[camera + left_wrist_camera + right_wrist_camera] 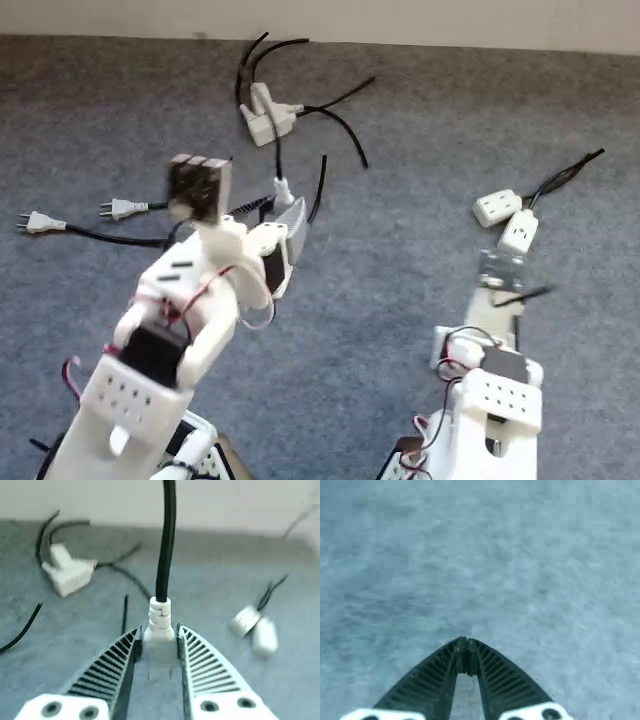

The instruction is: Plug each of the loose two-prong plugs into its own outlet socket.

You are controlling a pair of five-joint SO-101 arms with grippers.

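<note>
My left gripper [159,642] is shut on a white two-prong plug [159,622], held above the carpet with its black cable running away from the wrist. In the high view this plug [283,190] sits at the left gripper [288,212] near the middle. Two loose white plugs [120,208] [36,222] lie at the far left. A white outlet socket pair [267,116] [66,572] lies at the back, and two more white sockets [497,207] [518,232] lie at the right. My right gripper [466,652] is shut on nothing over bare carpet, just in front of those sockets [503,272].
Grey carpet [400,250] covers the whole work area. Black cables [345,125] curl around the back sockets and trail from the right sockets [565,175]. A pale wall [450,20] bounds the far side.
</note>
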